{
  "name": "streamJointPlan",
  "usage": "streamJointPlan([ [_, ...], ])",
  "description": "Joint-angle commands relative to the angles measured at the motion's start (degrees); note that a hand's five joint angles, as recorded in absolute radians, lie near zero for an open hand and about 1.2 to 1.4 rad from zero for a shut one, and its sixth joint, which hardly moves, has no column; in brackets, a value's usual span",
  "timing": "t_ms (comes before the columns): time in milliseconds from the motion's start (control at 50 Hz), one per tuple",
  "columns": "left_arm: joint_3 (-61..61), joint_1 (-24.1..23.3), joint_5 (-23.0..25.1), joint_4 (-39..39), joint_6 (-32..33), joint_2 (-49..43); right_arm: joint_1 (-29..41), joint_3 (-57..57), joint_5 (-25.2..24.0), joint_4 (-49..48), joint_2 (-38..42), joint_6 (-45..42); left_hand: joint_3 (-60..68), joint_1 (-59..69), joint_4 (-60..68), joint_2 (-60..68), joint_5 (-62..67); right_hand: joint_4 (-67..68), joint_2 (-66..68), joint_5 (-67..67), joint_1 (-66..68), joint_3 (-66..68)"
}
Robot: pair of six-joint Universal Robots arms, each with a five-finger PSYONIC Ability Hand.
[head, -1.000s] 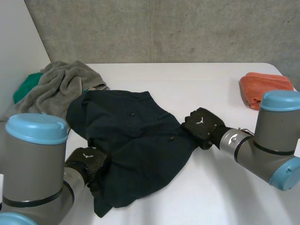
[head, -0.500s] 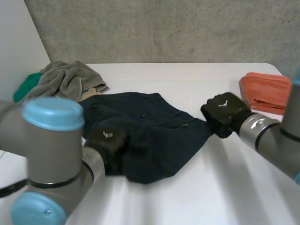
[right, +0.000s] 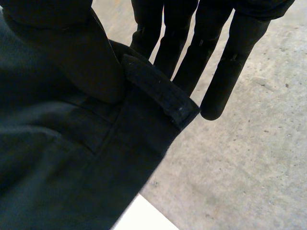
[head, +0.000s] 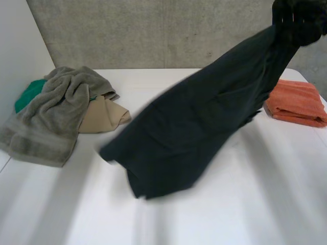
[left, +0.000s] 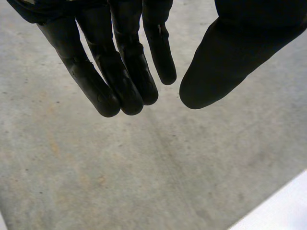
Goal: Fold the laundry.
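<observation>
Pinching dark garment (head: 194, 132) edge, right hand (right: 72, 48) aloft.

The garment (head: 204, 122) hangs from the right hand (head: 299, 20), high over the far right of the table (head: 230, 204), and slopes leftward down to the table's middle. A folded towel (head: 299, 102) lies right of it, near the right edge. At far left lies a crumpled towel (head: 56, 112), with a smaller cloth (head: 104, 115) against its right side and another cloth (head: 28, 94) behind its left.
</observation>
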Motion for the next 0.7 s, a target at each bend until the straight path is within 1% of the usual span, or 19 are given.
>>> streamJointPlan([
  [20, 8.74, 2.18, -0.72, -0.14, -0.65, -14.19, 4.19, -7.17, 3.78, 0.93, 8.89, 2.08, 12.16, 41.3, 11.44, 11.51, 11.85, 11.37, 12.89, 12.54, 15.81, 11.96],
  [80, 9.01, 2.01, -0.98, -1.19, -1.26, -18.69, 5.6, -6.74, 5.37, 1.55, 11.1, 0.32, 12.16, 41.3, 11.44, 11.51, 11.85, 11.37, 12.89, 12.54, 15.81, 11.96],
  [100, 8.23, 1.66, -0.72, -3.19, -1.88, -21.14, 6.3, -5.7, 6.42, 1.64, 12.5, -1.34, 12.16, 41.3, 11.44, 11.51, 11.85, 11.37, 12.89, 12.54, 15.81, 11.96],
  [140, 6.74, 0.96, -0.37, -5.75, -2.93, -23.09, 6.83, -4.2, 7.22, 1.55, 13.56, -3.19, -7.56, 21.58, -8.28, -8.22, -7.87, 11.37, 12.89, 12.54, 15.81, 11.96],
  [160, 4.38, 0.34, 0.15, -7.76, -4.15, -24.32, 7.44, -2.54, 7.75, 1.55, 14.17, -4.94, -25.49, 3.65, -26.21, -26.14, -25.79, 11.37, 12.89, 12.54, 15.81, 11.96],
  [200, 1.56, -0.19, 0.77, -9.18, -5.48, -24.94, 8.06, -0.95, 8.1, 1.47, 14.01, -6.54, -37.89, -8.75, -38.62, -38.55, -38.2, 11.37, 12.89, 12.54, 15.81, 11.96],
  [220, 0.06, -0.45, 1.03, -9.37, -6.18, -25.03, 8.41, -0.16, 8.19, 1.38, 13.83, -7.24, -40.94, -11.81, -41.67, -41.6, -41.25, 11.37, 12.89, 12.54, 15.81, 11.96],
  [240, -3.17, -1.15, 1.65, -9.02, -8.02, -25.29, 8.68, 1.07, 8.45, 1.03, 13.39, -8.38, -42.14, -13.0, -42.86, -42.79, -42.45, 11.37, 12.89, 12.54, 15.81, 11.96],
  [280, -5.83, -1.68, 2.35, -8.4, -9.35, -25.29, 9.03, 2.13, 8.63, 0.41, 12.78, -9.44, -42.32, -13.18, -43.04, -42.97, -42.63, 11.37, 12.89, 12.54, 15.81, 11.96],
  [320, -10.04, -3.0, 4.46, -7.44, -11.45, -24.94, 9.47, 3.19, 8.8, -0.82, 11.99, -10.58, -42.49, -13.35, -43.21, -43.14, -42.8, 11.37, 12.89, 12.54, 15.81, 11.96],
  [420, -15.68, -5.11, 9.47, -7.52, -15.06, -24.42, 10.0, 5.12, 9.42, -2.93, 10.14, -10.5, -42.65, -13.52, -43.38, -43.31, -42.96, 11.37, 12.89, 12.54, 15.81, 11.96],
  [440, -17.25, -6.24, 11.3, -7.35, -16.54, -24.59, 10.09, 5.56, 9.42, -3.37, 9.79, -10.24, -43.66, -14.52, -44.38, -44.31, -43.96, 11.37, 12.89, 12.54, 15.81, 11.96],
  [480, -18.32, -7.74, 12.46, -7.26, -17.96, -25.03, 10.18, 6.0, 9.51, -3.46, 9.52, -10.06, -45.51, -16.37, -46.23, -46.16, -45.82, 11.37, 12.89, 12.54, 15.81, 11.96],
  [500, -19.1, -9.31, 13.33, -7.08, -19.18, -25.73, 10.44, 6.27, 9.51, -3.37, 9.35, -10.32, -45.68, -16.54, -46.41, -46.34, -45.99, 11.37, 12.89, 12.54, 15.81, 11.96],
  [540, -19.29, -10.99, 13.6, -6.73, -20.33, -26.78, 10.79, 6.36, 9.68, -3.28, 9.0, -10.32, -45.68, -16.55, -46.41, -46.34, -45.99, 11.37, 12.89, 12.54, 15.81, 11.96],
  [580, -18.85, -13.44, 13.08, -6.21, -21.3, -29.15, 11.4, 6.62, 10.56, -2.93, 8.3, -10.32, -45.68, -16.55, -46.41, -46.34, -45.99, 11.37, 12.89, 12.54, 15.81, 11.96],
  [620, -18.06, -14.86, 12.46, -6.12, -21.92, -30.91, 11.67, 6.79, 11.26, -2.84, 7.85, -10.32, -45.68, -16.55, -46.41, -46.34, -45.99, 11.37, 12.89, 12.54, 15.81, 11.96],
  [700, -14.73, -17.67, 9.83, -6.03, -22.97, -35.13, 12.02, 6.97, 12.67, -2.84, 6.8, -9.97, -45.68, -16.55, -46.41, -46.34, -45.99, 11.37, 12.89, 12.54, 15.81, 11.96],
])
